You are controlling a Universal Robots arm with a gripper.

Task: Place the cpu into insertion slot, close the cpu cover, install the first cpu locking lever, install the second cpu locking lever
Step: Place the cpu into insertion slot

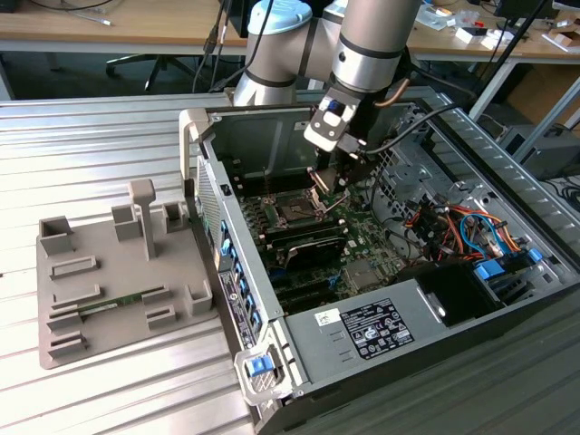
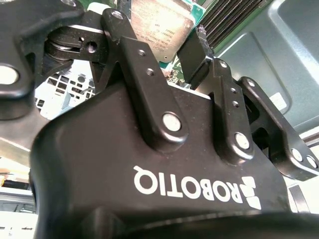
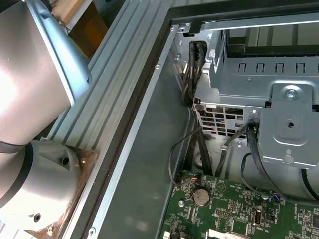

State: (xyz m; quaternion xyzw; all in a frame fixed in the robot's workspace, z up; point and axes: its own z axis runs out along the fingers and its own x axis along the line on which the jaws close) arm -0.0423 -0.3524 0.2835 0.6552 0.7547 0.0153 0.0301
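Observation:
My gripper hangs inside the open computer case, just above and to the exterior view's right of the insertion slot. The slot is a black square socket with a silver rim in the green board, and its middle looks dark. In the second wrist view the gripper has its two black fingers set on either side of the cpu, a silver-grey square with print on top. A silver frame, the cpu cover, stands tilted up at the slot's right edge, close under the fingers.
A grey fixture tray lies on the ribbed table at the exterior view's left. Long black memory slots, a labelled power supply and coloured cables surround the slot. A metal drive cage and black cables border the board.

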